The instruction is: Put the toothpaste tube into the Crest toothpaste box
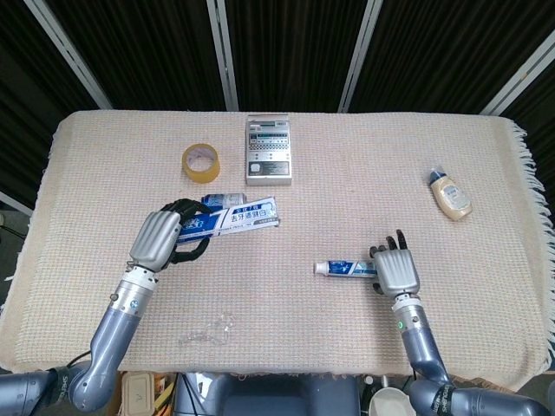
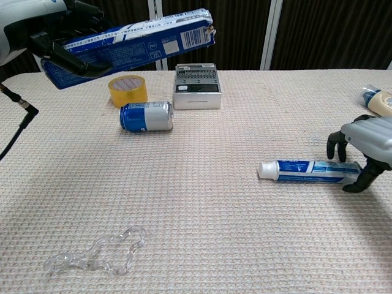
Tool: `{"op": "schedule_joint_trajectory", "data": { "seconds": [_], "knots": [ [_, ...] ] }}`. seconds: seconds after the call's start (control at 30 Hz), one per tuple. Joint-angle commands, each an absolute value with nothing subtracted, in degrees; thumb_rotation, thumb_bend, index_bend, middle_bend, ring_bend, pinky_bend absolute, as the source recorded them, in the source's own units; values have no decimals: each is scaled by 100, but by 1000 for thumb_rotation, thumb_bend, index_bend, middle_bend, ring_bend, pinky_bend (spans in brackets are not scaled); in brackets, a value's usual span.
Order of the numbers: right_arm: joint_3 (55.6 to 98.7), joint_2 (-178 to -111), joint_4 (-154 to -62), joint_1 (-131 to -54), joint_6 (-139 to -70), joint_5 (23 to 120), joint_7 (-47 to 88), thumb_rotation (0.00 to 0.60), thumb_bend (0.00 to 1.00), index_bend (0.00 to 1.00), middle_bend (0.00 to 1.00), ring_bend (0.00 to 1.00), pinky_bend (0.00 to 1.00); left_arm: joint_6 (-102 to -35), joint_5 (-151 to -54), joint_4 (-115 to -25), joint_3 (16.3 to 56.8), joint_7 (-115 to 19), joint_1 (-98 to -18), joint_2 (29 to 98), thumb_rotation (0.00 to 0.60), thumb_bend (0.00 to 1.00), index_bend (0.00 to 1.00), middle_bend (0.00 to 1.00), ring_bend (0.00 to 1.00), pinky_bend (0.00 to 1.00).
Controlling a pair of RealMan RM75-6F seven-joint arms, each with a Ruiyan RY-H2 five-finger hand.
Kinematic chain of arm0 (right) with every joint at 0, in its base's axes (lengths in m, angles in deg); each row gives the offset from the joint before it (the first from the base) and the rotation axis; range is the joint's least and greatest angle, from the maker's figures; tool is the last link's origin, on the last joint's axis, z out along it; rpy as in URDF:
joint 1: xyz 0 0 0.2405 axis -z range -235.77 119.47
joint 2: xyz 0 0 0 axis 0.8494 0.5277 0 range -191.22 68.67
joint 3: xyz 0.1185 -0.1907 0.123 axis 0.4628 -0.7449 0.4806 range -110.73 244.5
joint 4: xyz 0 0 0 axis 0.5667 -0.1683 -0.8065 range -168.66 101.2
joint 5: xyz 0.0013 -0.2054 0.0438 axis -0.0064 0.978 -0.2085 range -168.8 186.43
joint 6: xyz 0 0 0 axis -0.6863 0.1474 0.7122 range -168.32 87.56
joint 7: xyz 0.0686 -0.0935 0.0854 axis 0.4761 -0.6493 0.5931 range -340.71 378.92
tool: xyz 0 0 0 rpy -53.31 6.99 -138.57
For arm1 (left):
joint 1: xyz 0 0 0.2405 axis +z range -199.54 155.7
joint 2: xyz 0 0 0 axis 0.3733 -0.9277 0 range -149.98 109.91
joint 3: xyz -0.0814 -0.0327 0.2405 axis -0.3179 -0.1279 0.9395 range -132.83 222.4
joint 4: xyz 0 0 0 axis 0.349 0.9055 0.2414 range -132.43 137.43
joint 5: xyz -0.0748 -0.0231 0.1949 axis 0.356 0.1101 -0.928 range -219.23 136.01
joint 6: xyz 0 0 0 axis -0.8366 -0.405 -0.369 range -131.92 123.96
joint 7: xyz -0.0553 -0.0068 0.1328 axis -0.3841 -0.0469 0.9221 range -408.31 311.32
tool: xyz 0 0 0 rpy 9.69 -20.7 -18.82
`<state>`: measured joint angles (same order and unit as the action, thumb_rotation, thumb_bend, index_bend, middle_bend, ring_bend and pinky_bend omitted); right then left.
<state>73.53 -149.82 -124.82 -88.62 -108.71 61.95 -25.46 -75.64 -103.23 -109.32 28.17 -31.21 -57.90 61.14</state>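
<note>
Nearest to the camera, in the lower left of the chest view, a clear plastic chain-like piece (image 2: 95,256) lying flat on the woven cloth (image 2: 202,233). Further in, at the right edge of the frame, the right hand (image 2: 362,145) arched over the flat end of the toothpaste tube (image 2: 309,171), fingers (image 2: 332,143) curled down on the far side and the thumb on the near side; closed on the tube or only touching it, cannot tell. Tube lying on the cloth, white cap pointing to the frame's left. Beyond, left of centre, a blue can (image 2: 146,116) on its side, behind it a yellow tape roll (image 2: 127,89) and a grey device (image 2: 196,86). In the upper left, raised above the table, the left hand (image 2: 46,38) wrapped around the Crest toothpaste box (image 2: 131,47), box tilted with its barcode end higher and toward the centre. At the far right edge, a small cream bottle (image 2: 378,99), well apart from the rest.
</note>
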Motion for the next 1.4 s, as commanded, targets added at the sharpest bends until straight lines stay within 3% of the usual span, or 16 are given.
{"op": "schedule_joint_trajectory", "data": {
  "seconds": [0.03,0.13,0.17,0.2,0.43,0.7,0.9,1.4],
  "knots": [
    [7355,-15006,-12474,-8885,-10863,6186,-2560,600,176,391,434,177,0,-7567,-10322,-10932,2819,-3123,-5793,6114,600,394,361,335,247,289],
    [7356,-15023,-12470,-8908,-10868,6180,-2581,600,177,403,435,179,0,-7571,-10320,-10932,2824,-3125,-5797,6112,600,394,362,335,247,290],
    [7355,-15026,-12466,-8911,-10870,6176,-2584,600,177,411,437,182,0,-6889,-9986,-9816,2194,-3687,-6223,5956,600,394,362,335,247,290],
    [7356,-15028,-12459,-8913,-10873,6173,-2577,600,179,421,441,186,0,-6314,-10077,-9429,2093,-4158,-6417,5857,600,394,362,336,247,290],
    [7348,-15025,-12388,-8910,-10911,6213,-2522,600,272,509,505,225,0,-5770,-10062,-8625,2045,-4711,-6735,5972,600,394,365,338,247,289],
    [7321,-15003,-12364,-8902,-10903,6197,-2498,600,379,549,529,245,0,-5833,-10115,-8594,2156,-4796,-6772,5990,600,394,371,338,247,290],
    [7282,-14971,-12351,-8864,-10980,6381,-2379,600,504,616,601,300,0,-5880,-10395,-8676,2222,-5294,-6700,5999,600,395,377,343,247,289],
    [7265,-14298,-13441,-8785,-11632,7108,-2829,600,533,644,617,312,0,-5232,-10753,-8664,2311,-7221,-6626,5942,600,394,404,378,253,290]
  ]
}}
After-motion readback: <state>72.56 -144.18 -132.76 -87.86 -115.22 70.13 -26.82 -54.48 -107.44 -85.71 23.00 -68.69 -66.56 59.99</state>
